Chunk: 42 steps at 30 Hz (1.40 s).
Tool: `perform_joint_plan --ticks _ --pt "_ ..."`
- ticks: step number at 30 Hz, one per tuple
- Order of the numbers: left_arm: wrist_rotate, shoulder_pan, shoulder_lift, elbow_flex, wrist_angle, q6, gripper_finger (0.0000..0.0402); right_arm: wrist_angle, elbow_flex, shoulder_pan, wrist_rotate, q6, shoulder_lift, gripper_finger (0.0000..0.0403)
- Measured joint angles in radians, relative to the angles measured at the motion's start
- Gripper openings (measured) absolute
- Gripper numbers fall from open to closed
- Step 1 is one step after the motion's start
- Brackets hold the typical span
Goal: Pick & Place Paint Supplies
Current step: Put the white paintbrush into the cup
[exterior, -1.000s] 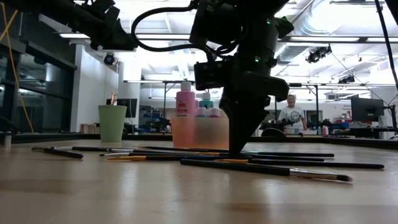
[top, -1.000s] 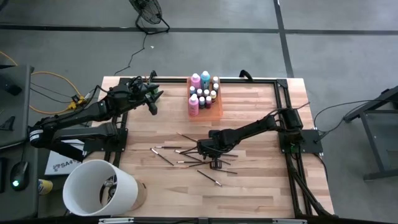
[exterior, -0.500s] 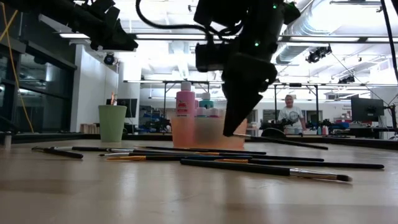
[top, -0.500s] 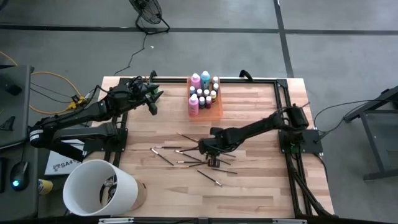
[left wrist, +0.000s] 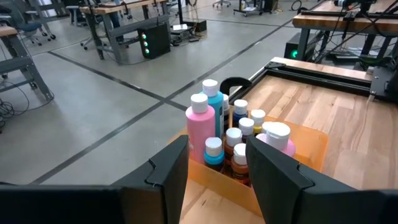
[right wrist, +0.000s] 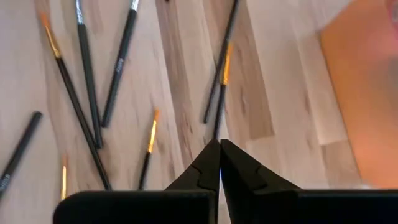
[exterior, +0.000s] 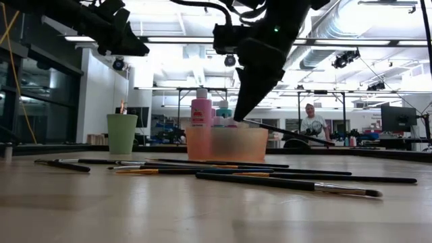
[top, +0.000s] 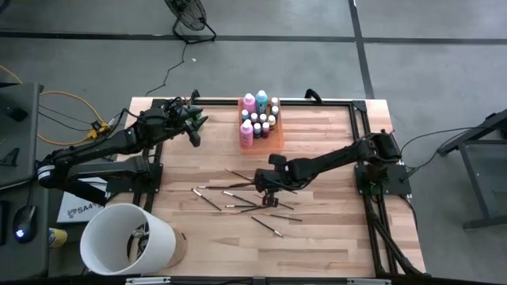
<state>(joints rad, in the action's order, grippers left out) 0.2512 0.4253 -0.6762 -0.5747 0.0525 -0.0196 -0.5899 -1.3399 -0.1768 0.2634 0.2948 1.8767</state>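
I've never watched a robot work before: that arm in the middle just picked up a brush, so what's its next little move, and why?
Probably carry it on toward the orange tray. The right hand is shut on a brush, lifted clear above the brushes on the table, so nothing blocks the way.

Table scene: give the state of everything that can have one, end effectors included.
Right end effector: shut on one brush, raised off the table.
Held brush: off the table, tilted.
Left end effector: open, empty.
Other brushes: lying flat on the table.
Bottles: upright, capped, in the orange tray.
Green cup: upright.
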Motion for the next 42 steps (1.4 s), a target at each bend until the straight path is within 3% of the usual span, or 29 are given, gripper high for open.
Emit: perform_joint_plan --ticks 22,27,35,42 --pt "-0.004 0.000 0.000 0.000 0.003 -0.013 0.0157 0.003 -0.002 0.001 0.098 0.006 -0.011 0.0003" --pt "-0.044 0.000 0.000 0.000 0.003 -0.027 0.0157 0.013 -0.002 0.024 0.108 -0.006 -0.019 0.0003" --pt "-0.196 0.000 -0.024 0.000 0.001 -0.029 0.0157 0.085 0.000 0.079 0.104 -0.100 -0.041 0.0003" --pt "-0.282 0.000 -0.092 0.000 -0.016 -0.057 0.0157 0.484 0.176 0.153 0.051 -0.192 -0.133 0.0004"
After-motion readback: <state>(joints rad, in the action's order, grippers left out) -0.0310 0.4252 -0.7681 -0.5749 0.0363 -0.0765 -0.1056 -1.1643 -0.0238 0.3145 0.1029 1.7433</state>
